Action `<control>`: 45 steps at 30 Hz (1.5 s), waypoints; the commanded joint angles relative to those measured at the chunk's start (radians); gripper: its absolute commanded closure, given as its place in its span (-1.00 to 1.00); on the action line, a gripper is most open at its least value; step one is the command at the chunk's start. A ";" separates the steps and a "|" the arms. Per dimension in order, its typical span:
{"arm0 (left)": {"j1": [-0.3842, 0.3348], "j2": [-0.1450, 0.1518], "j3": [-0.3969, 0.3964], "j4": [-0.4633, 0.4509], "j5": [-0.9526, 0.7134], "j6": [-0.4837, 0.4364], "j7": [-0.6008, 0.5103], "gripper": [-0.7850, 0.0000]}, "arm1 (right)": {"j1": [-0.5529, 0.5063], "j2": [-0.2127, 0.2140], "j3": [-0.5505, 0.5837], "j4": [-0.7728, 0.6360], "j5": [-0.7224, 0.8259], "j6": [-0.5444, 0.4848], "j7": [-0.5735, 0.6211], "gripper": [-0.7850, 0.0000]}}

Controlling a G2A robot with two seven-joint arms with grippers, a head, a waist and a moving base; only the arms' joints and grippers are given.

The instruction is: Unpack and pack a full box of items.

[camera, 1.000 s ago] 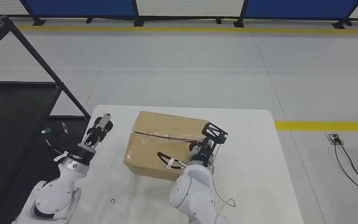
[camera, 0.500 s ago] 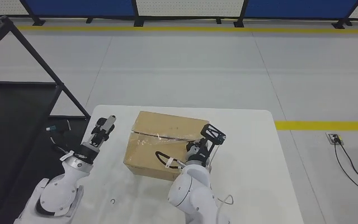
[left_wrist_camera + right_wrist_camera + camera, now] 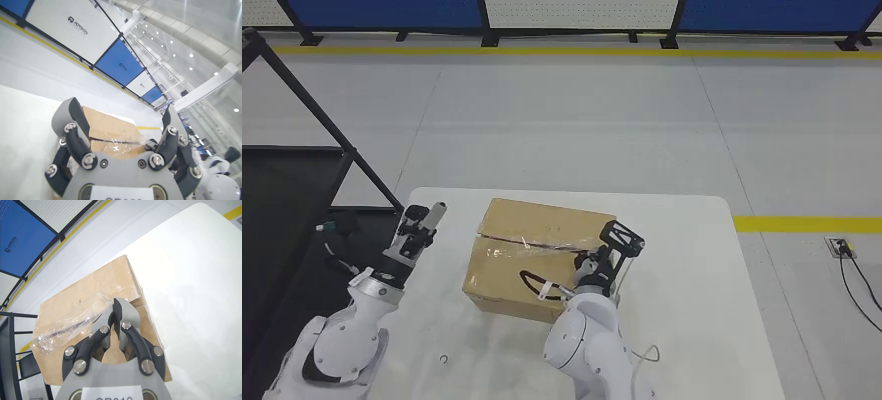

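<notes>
1. R arm: rises from the near table edge, wrist up over the box's near corner. The right gripper [image 3: 114, 310] tips down and fwd at the lid. Fingers are pinched tight on one end of a clear tape strip [image 3: 71, 321].
2. Tape strip: runs from the R fingertips across the lid, lifted off the cardboard. It's glossy, crinkled and see-through, and its far end reaches the box edge on the L arm's side.
3. Cardboard box [image 3: 105, 281]: directly under and ahead of the R gripper. Flaps are down w/ the centre seam showing. Plain brown, matte, rectangular, w/ faint handwriting on the lid and frayed tape bits at the corner by the R fingers.
4. L arm: low at the table's L side, forearm angled up. The left gripper [image 3: 121, 113] is raised and aimed across at the box. Jaws are spread wide w/ nothing between them. Fingers are grey metal w/ dark pads.
5. Box vs L gripper: ahead of it, apart, no contact.
6. Table [image 3: 692, 300]: white, smooth, rounded corners, under both grippers.
7. Beyond: pale floor [image 3: 572, 120] w/ a yellow line [image 3: 802, 224], blue and white panels [image 3: 382, 12], and a black frame [image 3: 302, 100] out past the L arm.
</notes>
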 commanded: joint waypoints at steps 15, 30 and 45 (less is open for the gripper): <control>-0.102 0.018 0.031 0.056 0.690 -0.143 -0.022 -0.68 | 0.009 -0.025 0.045 0.040 0.239 0.003 -0.200 1.00; -0.104 0.013 0.064 0.060 0.756 -0.126 0.016 1.00 | 0.013 -0.032 0.052 0.072 0.266 0.003 -0.262 1.00; -0.158 0.022 0.135 0.069 1.144 -0.253 0.006 1.00 | -0.026 0.012 0.000 0.046 0.202 -0.036 -0.272 1.00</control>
